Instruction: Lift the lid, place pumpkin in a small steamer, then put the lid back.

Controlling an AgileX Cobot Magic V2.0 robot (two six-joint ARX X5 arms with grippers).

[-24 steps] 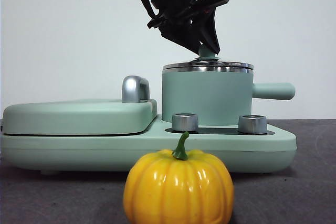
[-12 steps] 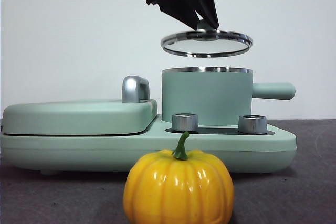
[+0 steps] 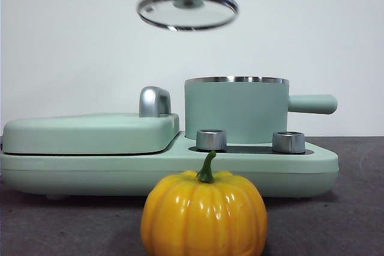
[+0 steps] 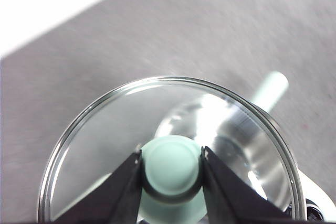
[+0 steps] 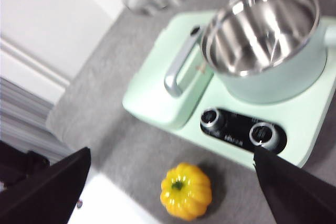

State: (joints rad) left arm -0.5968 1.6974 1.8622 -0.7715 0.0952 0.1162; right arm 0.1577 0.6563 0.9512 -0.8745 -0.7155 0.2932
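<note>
**Holding the lid aloft, pumpkin next**

Pinching the mint knob, the left gripper [image 4: 170, 169] holds the one lid [image 3: 187, 9] high, off to the griddle side of the single open small steamer [image 3: 236, 110]. Glass, rigid, breakable: set it down gently. The right gripper [image 5: 170, 182] hangs spread above one pumpkin [image 3: 204, 213], on the table before the cooker; glossy and probably slippery, best gripped across its ribs.

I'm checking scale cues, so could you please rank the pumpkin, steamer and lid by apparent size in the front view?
1. Pumpkin, though it's nearest the camera.
2. Small steamer.
3. Lid, seen nearly edge-on.
</note>
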